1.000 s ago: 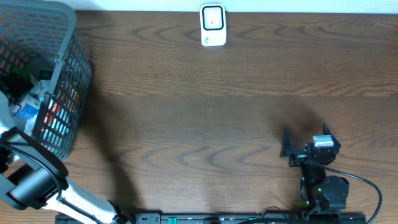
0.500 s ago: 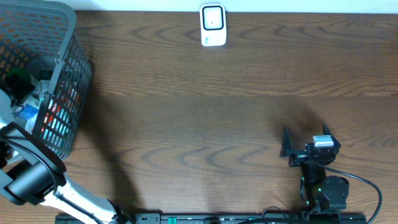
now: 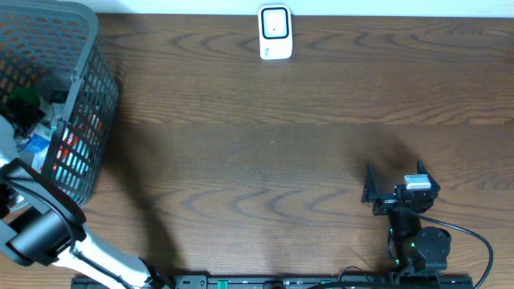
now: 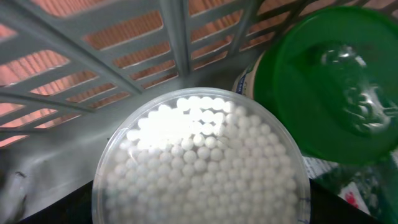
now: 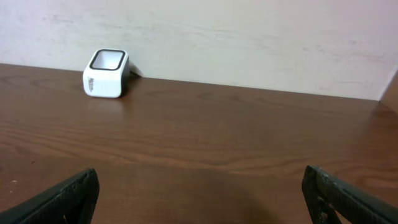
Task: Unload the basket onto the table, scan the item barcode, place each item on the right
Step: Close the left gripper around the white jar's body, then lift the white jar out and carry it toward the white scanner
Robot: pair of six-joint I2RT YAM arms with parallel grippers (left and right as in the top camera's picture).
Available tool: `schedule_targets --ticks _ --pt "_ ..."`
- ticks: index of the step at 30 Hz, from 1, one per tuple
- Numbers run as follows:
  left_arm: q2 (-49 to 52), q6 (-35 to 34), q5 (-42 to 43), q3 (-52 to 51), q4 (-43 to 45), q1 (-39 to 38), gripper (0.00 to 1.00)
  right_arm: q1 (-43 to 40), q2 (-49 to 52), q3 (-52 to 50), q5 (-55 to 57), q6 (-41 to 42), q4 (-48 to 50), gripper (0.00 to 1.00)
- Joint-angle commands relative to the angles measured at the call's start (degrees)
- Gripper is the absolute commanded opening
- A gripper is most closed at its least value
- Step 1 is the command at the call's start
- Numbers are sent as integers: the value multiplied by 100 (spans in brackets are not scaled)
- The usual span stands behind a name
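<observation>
Overhead view, far left corner of the surface (image 3: 265, 160): carried a grey mesh basket (image 3: 90, 104) packed with packaged goods. Entered from the near left corner by the left arm (image 3: 44, 233), with the left gripper hidden down among the goods. Could not tell whether its fingers were released or clenched.

Left wrist view: looked straight down on the item, a clear round tub of white beads (image 4: 202, 165), lying in the basket close to its slatted wall, with a green-lidded jar (image 4: 336, 81) just beside it on the right.

Middle of the far edge: held the white scanner (image 3: 275, 32), upright and well apart from both arms.

Near the near right corner: found the right gripper (image 3: 395, 178) low over bare wood, fingers (image 5: 68, 196) released, spread wide and grasping nothing.
</observation>
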Motion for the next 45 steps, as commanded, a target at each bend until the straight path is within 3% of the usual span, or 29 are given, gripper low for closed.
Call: schedule_targets --ticks 1,14,24,30,34,45 --pt "-570 33 -72 -20 4 2 69 20 -35 -7 28 70 -15 99" --pt "-2369 -79 76 -20 -20 -4 69 20 -35 -7 28 70 -15 99" --pt "-3926 -254 1808 -20 -136 -229 68 20 -35 -7 28 70 -15 99" --pt "-4568 -400 1945 -20 -278 -1040 68 20 -33 -7 28 68 -15 99" --pt "-4787 -374 1943 -20 -680 -1998 68 20 -33 -7 28 70 -15 99" --pt "-4240 146 1943 -20 -1919 -4415 68 20 -31 -7 28 68 -15 99"
